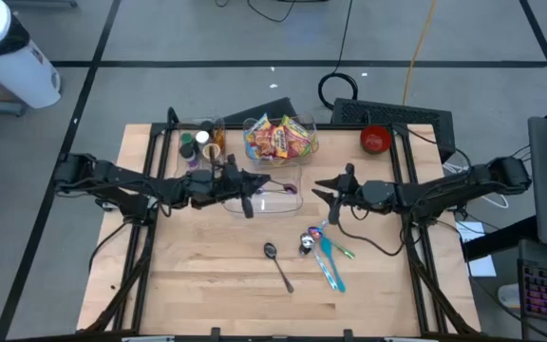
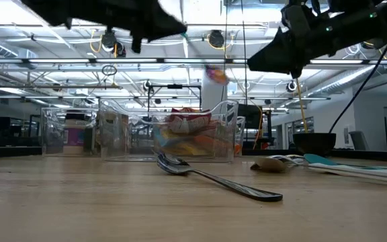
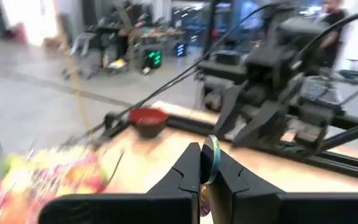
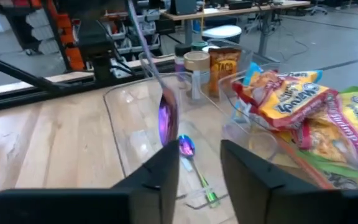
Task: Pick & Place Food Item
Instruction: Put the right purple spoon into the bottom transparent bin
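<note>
Left gripper (image 3: 209,180): pinched shut on a thin shiny spoon (image 3: 211,158), up over the clear tray (image 1: 272,202).
Right gripper (image 4: 199,165): fingers partly apart, holding nothing, just right of that tray.
Clear tray: iridescent spoon (image 4: 187,148) lying inside.
Clear bin (image 1: 280,139): stuffed with colourful snack packets (image 4: 291,99).
Red bowl (image 1: 376,140): can't tell what's in it.

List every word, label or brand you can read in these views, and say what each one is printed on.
"TACO": on the orange seasoning packet standing behind the clear bins.
Snack bags in the clear bin: yellow and red print, too blurred to read.
Spice jars in the side bin: labels too small to read.
No other text is readable in any view.
</note>
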